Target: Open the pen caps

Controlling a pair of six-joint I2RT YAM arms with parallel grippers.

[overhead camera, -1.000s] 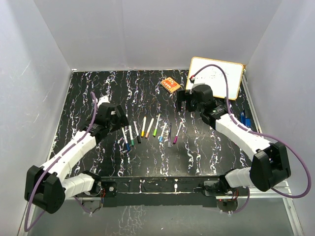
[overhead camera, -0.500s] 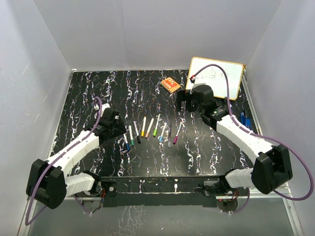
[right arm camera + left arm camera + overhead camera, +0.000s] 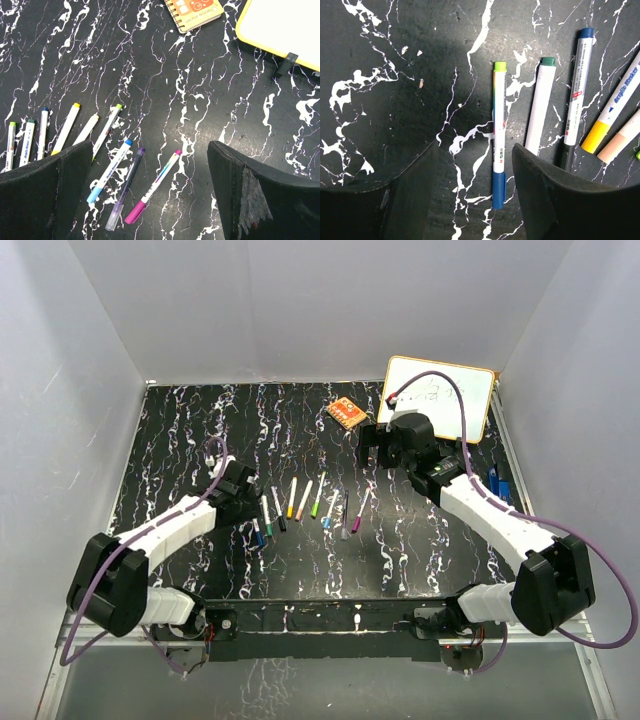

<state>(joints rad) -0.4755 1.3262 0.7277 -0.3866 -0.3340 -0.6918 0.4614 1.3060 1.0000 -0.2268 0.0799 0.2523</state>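
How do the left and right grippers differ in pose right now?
The left gripper sits low, jaws astride the blue-capped pen; the right gripper hangs higher, off the pen row, jaws wider, astride nothing. Both are open and hold nothing.

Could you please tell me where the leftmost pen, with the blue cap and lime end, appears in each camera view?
Top external: blue-capped pen at the row's left end, low and left of centre.
Left wrist: centre of frame, blue cap at the bottom.
Right wrist: far left edge, lime end up, lower part hidden.
Shared landmark: the green-tipped pen immediately to its right in every view.
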